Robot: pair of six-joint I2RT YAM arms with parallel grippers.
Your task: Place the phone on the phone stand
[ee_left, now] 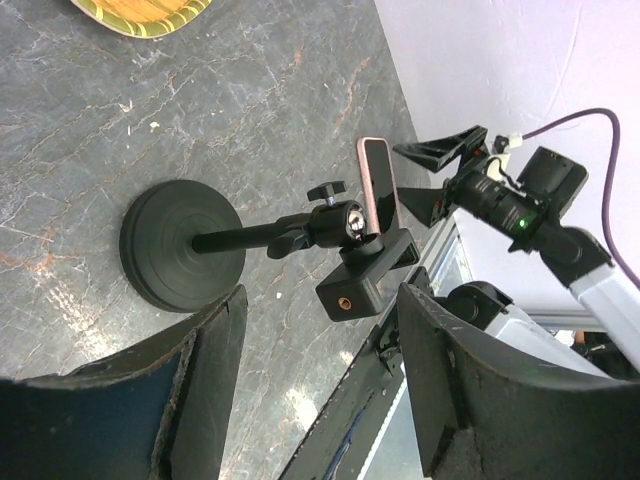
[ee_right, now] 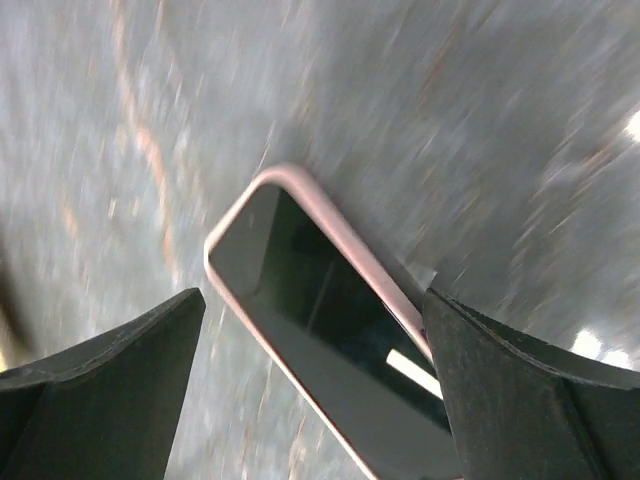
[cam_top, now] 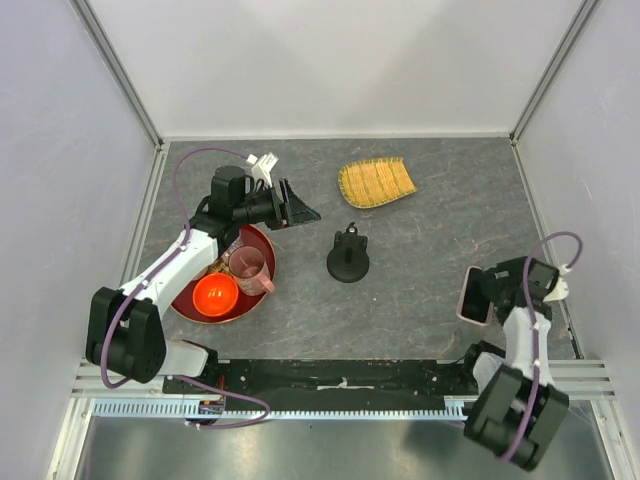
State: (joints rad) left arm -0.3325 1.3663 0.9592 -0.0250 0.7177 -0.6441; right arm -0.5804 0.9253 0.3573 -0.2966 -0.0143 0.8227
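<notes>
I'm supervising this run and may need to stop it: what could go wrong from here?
1. The phone lies screen-up on the table under the open right gripper; its slim edge may slip or get nudged away.
2. The phone stand stands free, the open left gripper apart from it, so seating the phone could tip it.

Grey stone-look table (cam_top: pixel 440 230) with phone stand (cam_top: pixel 347 262), red tray (cam_top: pixel 262 298), woven dish (cam_top: pixel 375 182).
</notes>
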